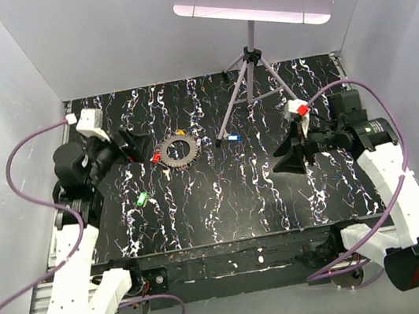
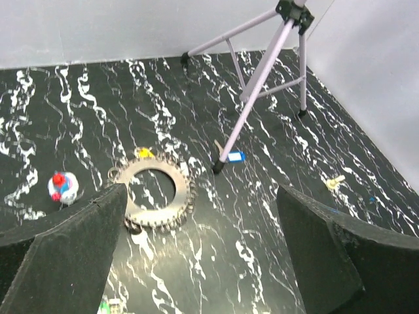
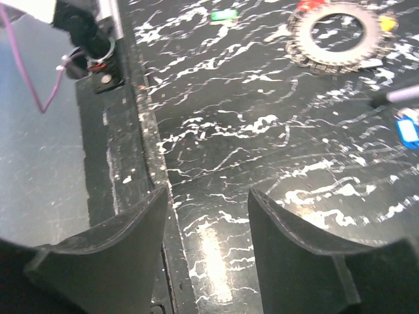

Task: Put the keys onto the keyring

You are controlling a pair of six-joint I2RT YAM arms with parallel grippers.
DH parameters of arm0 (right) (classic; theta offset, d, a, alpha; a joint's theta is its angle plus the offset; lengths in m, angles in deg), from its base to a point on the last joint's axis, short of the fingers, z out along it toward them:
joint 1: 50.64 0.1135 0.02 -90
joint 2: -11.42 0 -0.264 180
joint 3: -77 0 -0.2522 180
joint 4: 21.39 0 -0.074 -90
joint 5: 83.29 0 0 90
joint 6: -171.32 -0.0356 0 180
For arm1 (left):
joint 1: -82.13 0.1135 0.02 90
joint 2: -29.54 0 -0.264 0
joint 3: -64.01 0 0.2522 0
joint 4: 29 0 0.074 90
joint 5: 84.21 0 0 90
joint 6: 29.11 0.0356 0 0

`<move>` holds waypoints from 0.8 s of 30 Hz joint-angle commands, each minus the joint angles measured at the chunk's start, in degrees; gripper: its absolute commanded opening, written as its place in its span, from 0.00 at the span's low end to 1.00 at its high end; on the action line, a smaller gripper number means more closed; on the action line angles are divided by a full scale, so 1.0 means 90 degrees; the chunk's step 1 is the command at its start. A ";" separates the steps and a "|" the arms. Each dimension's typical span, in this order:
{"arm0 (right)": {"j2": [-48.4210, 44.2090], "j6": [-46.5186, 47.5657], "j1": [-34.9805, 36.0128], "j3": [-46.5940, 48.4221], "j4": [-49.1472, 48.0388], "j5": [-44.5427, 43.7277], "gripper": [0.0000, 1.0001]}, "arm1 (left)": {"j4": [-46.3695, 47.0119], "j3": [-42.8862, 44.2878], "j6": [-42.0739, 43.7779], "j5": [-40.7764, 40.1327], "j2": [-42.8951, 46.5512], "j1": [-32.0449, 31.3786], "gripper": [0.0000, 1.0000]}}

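Observation:
The toothed grey keyring (image 1: pixel 176 150) lies flat on the black marbled table (image 1: pixel 225 202), left of centre. A red key (image 1: pixel 155 157) touches its left rim and a yellow key (image 1: pixel 182 132) its far rim. A blue key (image 1: pixel 232 137) lies by a tripod foot, and a green key (image 1: pixel 142 200) nearer the front left. My left gripper (image 1: pixel 142 145) is open and empty just left of the ring. In its wrist view I see the ring (image 2: pixel 157 191), the yellow key (image 2: pixel 145 152), the blue key (image 2: pixel 236 156) and a beige key (image 2: pixel 335 182). My right gripper (image 1: pixel 289 159) is open and empty at the right.
A pale purple tripod stand (image 1: pixel 251 67) with a perforated tray on top stands at the back centre; one leg reaches down beside the blue key. White walls close in the table on three sides. The right wrist view shows the table's front edge (image 3: pixel 147 131).

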 commanded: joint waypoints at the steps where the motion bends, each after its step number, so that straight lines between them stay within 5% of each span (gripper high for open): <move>1: -0.0606 -0.1035 -0.0779 -0.0460 -0.0901 -0.0073 0.64 | -0.1371 -0.0402 -0.0063 -0.0345 0.1001 0.0056 0.98; 6: -0.0968 -0.1728 -0.1629 -0.0676 -0.1350 -0.0462 0.71 | -0.1967 -0.0433 -0.0180 -0.0277 0.1736 0.0066 0.98; 13: -0.1203 -0.2637 -0.2011 -0.0422 -0.1439 -0.2278 0.86 | -0.2730 -0.0267 -0.0122 -0.0443 0.1882 0.0066 0.98; 24: -0.1447 -0.3224 -0.2324 -0.0529 -0.1673 -0.2183 0.88 | -0.3072 -0.0227 -0.0131 -0.0609 0.2058 0.0056 0.98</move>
